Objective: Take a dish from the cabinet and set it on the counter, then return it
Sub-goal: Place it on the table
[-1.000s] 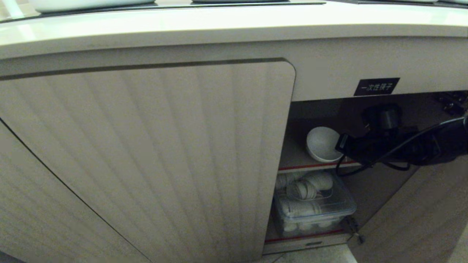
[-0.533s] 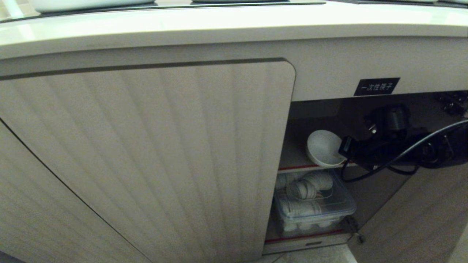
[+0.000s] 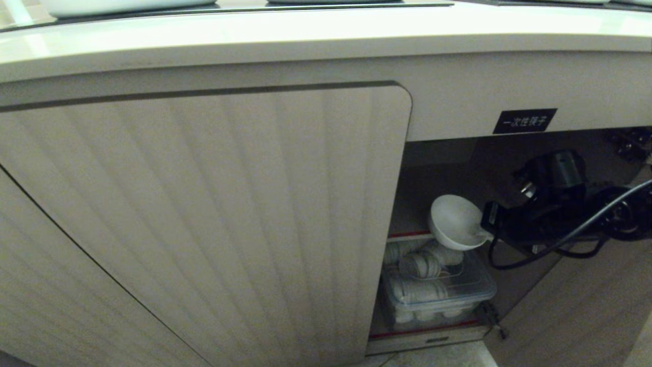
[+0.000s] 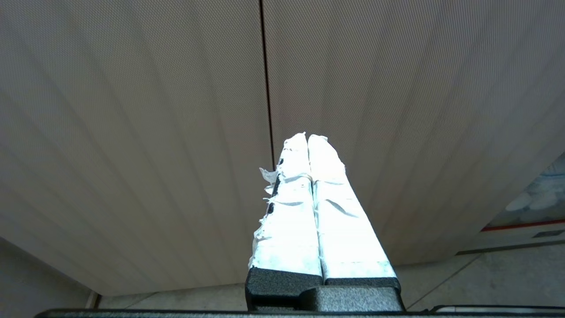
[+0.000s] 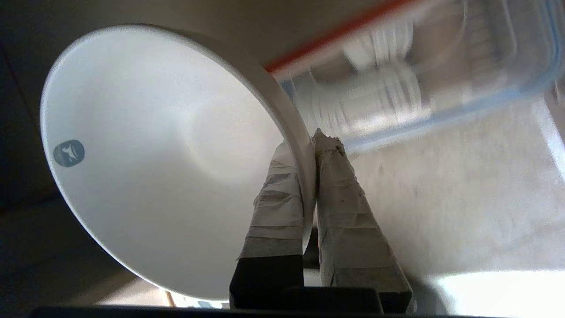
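Head camera down toward cabinet (image 3: 204, 214)

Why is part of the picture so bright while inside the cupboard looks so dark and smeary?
Head view: the counter glares under overhead light, while the cabinet interior lies in shadow. Right wrist view: the dish is sharp, the clear box behind it motion-blurred. Left wrist view: the left gripper is overexposed.

Inside the open cabinet (image 3: 214, 204), two red-edged shelves. Upper shelf (image 3: 407, 235) at 3 o'clock of the head view, its red edge partly hidden. Lower shelf (image 3: 423, 331) at 5 o'clock, carrying a clear plastic box (image 3: 438, 295) filled with white stacked items. Above, the beige counter (image 3: 326, 35).
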